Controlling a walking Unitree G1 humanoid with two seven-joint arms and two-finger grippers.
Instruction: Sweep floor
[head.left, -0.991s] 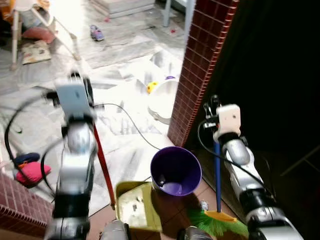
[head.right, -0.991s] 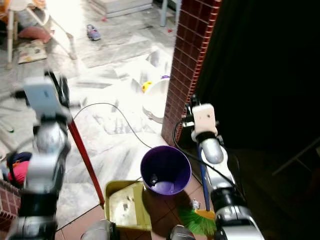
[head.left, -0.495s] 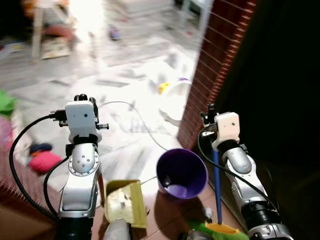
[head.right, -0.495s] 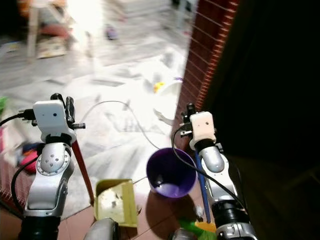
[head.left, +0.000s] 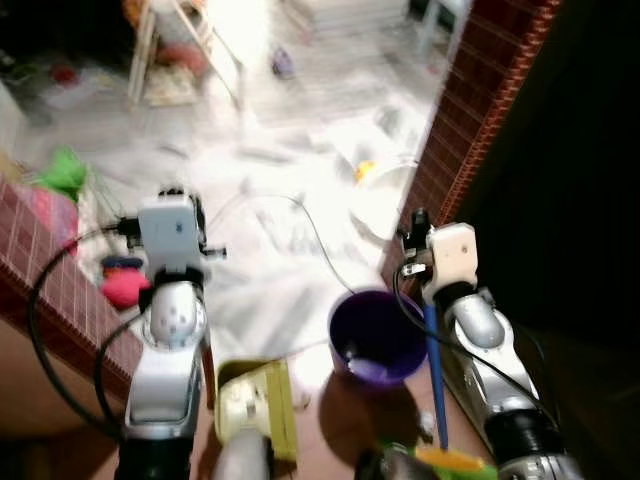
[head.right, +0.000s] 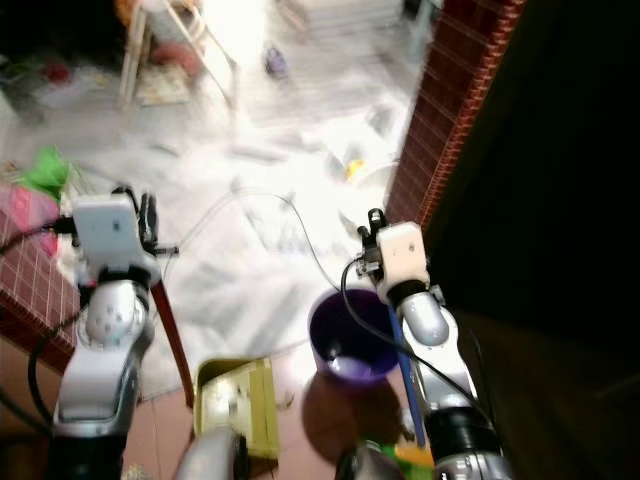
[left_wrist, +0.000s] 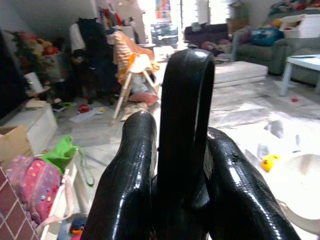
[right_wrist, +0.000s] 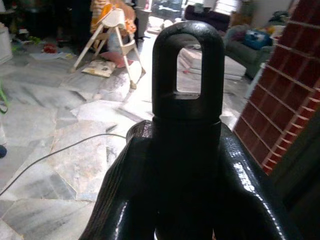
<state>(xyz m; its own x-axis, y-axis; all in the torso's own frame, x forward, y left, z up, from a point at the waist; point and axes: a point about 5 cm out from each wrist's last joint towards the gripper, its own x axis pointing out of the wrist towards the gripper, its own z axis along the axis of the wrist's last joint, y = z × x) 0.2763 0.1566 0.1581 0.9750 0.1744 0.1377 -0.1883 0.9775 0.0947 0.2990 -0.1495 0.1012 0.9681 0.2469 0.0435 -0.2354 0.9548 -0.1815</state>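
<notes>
My left gripper (head.left: 172, 192) is shut on the black looped end (left_wrist: 182, 100) of the dustpan's red handle (head.right: 172, 335). The yellow-green dustpan (head.left: 255, 410) hangs low by my feet, with bits of dirt in it. My right gripper (head.left: 420, 222) is shut on the black cap (right_wrist: 187, 100) of the broom's blue handle (head.left: 433, 370). The broom stands upright, its green bristles (head.left: 450, 462) on the tiled floor beside a purple bucket (head.left: 378, 335). The bucket stands between the dustpan and the broom.
A red brick pillar (head.left: 470, 110) rises just right of the bucket, with darkness beyond it. A low brick wall (head.left: 50, 280) is at my left, with a pink bag (head.left: 125, 288) behind it. A dark grey cable (head.left: 300, 215), a white basin (head.left: 385, 195) and a high chair (head.left: 185, 40) are on the marble floor ahead.
The whole picture has shifted, so the camera moved; the low brick wall now shows at the left. Both grippers keep their hold on the handles.
</notes>
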